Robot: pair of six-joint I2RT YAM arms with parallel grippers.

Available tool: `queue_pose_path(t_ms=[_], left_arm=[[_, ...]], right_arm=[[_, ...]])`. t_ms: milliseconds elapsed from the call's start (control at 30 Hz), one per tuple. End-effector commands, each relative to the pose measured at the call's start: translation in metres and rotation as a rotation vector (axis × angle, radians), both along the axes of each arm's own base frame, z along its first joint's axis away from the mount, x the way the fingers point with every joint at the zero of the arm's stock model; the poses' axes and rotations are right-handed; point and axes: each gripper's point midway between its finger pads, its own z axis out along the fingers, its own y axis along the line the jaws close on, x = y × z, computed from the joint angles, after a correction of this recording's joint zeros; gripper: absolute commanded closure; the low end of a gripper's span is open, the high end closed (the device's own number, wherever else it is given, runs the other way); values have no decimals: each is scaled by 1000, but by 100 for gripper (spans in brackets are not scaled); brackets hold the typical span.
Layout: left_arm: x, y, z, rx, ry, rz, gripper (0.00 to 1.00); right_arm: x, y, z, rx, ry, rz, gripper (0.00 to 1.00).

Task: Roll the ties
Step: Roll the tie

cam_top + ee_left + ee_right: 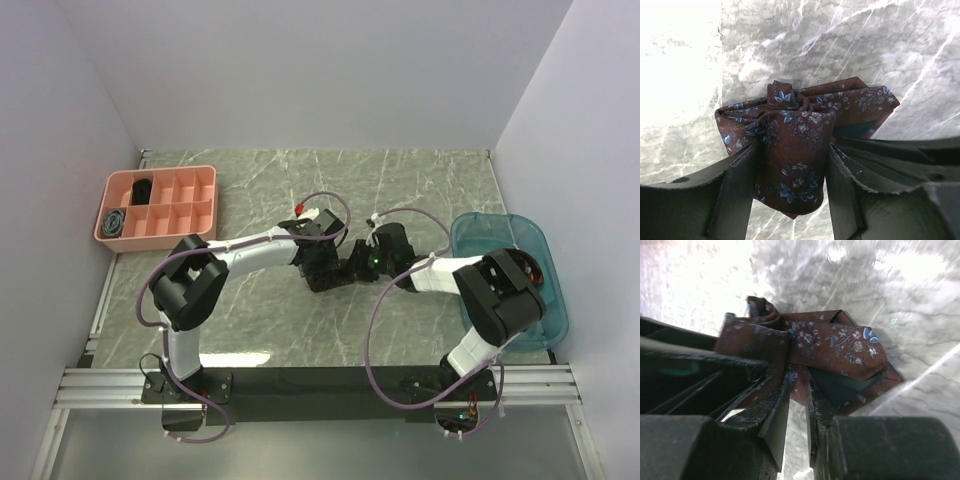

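Note:
A dark maroon tie with blue flowers (795,125) is bunched into a loose roll above the marble table. My left gripper (792,185) is shut on the thick rolled part, one finger on each side. My right gripper (798,402) is slightly open and letting go of a thin fold of the same tie (835,342), right beside the left fingers. In the top view the two grippers, left (325,272) and right (358,268), meet at the table's middle and hide most of the tie. A black coil (143,188) and a grey-blue coil (115,222) lie in the pink tray.
A pink compartment tray (190,205) stands at the back left. A blue-green bin (520,245) stands at the right edge, under the right arm's elbow. Purple cables loop off both arms. White walls close in the table on three sides.

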Motion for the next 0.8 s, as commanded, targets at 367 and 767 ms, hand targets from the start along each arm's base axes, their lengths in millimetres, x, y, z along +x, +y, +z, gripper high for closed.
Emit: queue_pose_path(t_ms=[367, 767], left_arm=[[-13, -4, -13, -44, 10, 60, 41], [-18, -11, -17, -53, 27, 62, 41]], right_arm=[[-7, -8, 60, 135, -241, 17, 52], [-25, 15, 75, 117, -454, -14, 30]])
